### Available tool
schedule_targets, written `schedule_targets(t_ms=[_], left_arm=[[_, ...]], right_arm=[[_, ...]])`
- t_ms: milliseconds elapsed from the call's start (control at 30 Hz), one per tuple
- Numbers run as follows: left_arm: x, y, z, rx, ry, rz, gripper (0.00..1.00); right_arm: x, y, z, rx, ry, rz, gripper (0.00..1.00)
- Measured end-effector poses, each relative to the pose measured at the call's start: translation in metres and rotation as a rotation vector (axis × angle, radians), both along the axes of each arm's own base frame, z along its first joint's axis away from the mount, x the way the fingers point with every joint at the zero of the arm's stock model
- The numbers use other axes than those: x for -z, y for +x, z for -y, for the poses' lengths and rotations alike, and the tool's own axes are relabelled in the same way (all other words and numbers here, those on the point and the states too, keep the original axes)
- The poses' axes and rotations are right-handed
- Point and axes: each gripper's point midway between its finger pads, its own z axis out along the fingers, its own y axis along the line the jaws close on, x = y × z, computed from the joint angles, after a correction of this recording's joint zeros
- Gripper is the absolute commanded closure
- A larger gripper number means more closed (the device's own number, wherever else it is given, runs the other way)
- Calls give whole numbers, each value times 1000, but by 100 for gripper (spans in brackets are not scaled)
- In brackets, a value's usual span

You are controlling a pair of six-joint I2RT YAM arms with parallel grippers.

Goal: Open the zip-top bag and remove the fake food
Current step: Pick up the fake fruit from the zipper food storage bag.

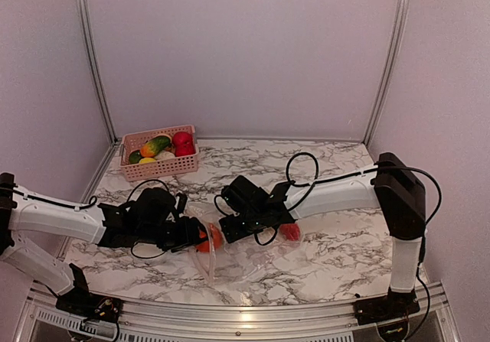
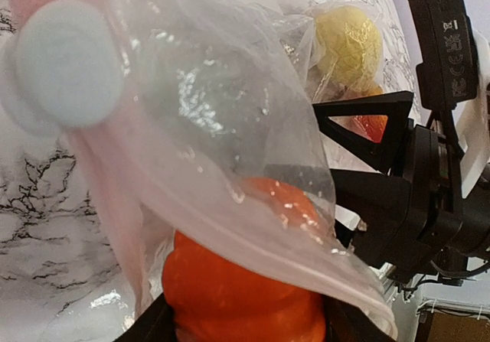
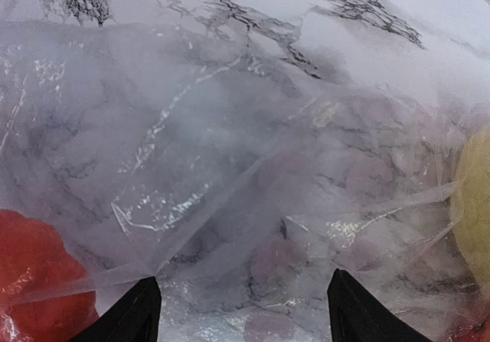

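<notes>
While the zip-top bag (image 1: 245, 262) lies crumpled on the counter (image 1: 337, 252) just under and between my two grippers, its film is draped over the orange piece (image 1: 208, 239) that fills the gap of the left gripper (image 1: 194, 236). That gripper is partly closed around the orange piece and has hold of it. I cannot tell whether plastic is pinched in with it. A yellow piece (image 2: 348, 43) sits inside the bag under the right gripper's body. A red piece (image 1: 290, 232) lies under the film beside the right gripper's wrist. The right gripper (image 3: 245, 315) has its fingers wide apart, with only slack film below them and nothing caught between.

To do this step well, I would close the right gripper on a fold of film first, so the bag is pinned. Then I would draw the orange piece slowly back along the left gripper's own line. If the bag trails along, film is caught, and I should loosen and re-grip.

The grippers face each other tip to tip and close together, so there is little room between them. Behind the left gripper the counter is open. The basket (image 1: 157, 167) of toy fruit stands well apart, beyond and to its outer side. The counter's near edge runs close below the bag, so I would not drag it that way.
</notes>
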Motion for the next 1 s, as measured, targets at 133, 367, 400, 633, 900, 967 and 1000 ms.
schedule_targets(t_ms=[133, 367, 400, 633, 900, 967, 1000], left_arm=[[-3, -2, -3, 1, 4, -2, 67], [-11, -8, -11, 12, 15, 4, 67], [-12, -8, -11, 13, 14, 5, 67], [-20, -14, -22, 16, 27, 17, 67], [-26, -19, -36, 1, 50, 27, 67], [-30, -18, -41, -13, 55, 38, 67], [-33, -17, -45, -27, 59, 50, 67]], right_arm=[[0, 0, 0, 3, 1, -1, 27], [1, 0, 1, 5, -2, 0, 27], [1, 0, 1, 5, -2, 0, 27], [1, 0, 1, 5, -1, 0, 27], [1, 0, 1, 5, -1, 0, 27], [1, 0, 1, 5, -1, 0, 27], [1, 0, 1, 5, 0, 1, 27]])
